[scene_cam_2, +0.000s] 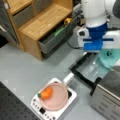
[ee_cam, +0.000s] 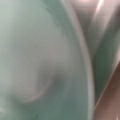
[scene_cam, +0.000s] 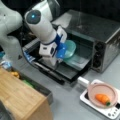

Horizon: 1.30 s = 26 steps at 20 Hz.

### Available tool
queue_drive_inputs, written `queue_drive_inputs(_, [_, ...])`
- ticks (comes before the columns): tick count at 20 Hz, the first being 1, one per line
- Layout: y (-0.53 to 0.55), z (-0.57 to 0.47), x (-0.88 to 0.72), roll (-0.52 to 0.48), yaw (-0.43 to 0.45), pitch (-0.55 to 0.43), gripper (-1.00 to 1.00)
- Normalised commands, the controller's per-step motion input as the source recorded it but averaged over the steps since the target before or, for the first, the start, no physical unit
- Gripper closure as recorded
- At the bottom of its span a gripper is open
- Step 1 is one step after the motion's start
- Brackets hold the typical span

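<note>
Now my claw (scene_cam: pixel 60 53) sits mid-frame at the bowl (scene_cam: pixel 69 48), over the open oven (scene_cam: pixel 100 37) door; whether it pinches the rim, I cannot tell.

The translucent teal-green plastic bowl (scene_cam: pixel 70 48) fills the wrist view with pale green. The blue-and-white pincer (scene_cam_2: pixel 96 46) sits beside it. The boxy metal toaster oven (scene_cam: pixel 100 32) is silver-grey, the round pan (scene_cam_2: pixel 56 96) pink, its toy carrot (scene_cam: pixel 102 98) orange with a green tip, the surface (scene_cam_2: pixel 22 67) grey.
</note>
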Motion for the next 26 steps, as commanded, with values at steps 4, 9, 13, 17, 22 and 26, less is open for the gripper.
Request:
queue_drive_inputs(4, [0.16,-0.04,-0.10,0.025,-0.163,-0.160,-1.00])
queue_drive_inputs(9, [0.16,0.02,-0.06,0.000,-0.167,-0.136,-1.00])
queue_drive_inputs(13, [0.11,0.11,-0.03,-0.033,-0.154,-0.098,-1.00])
queue_drive_inputs(17, [0.08,0.17,0.01,-0.080,-0.128,-0.053,-1.00])
queue_drive_inputs(22, [0.05,0.18,0.06,-0.133,-0.064,-0.001,-1.00])
queue_drive_inputs(26, [0.01,0.20,0.15,-0.168,0.005,0.039,-1.00])
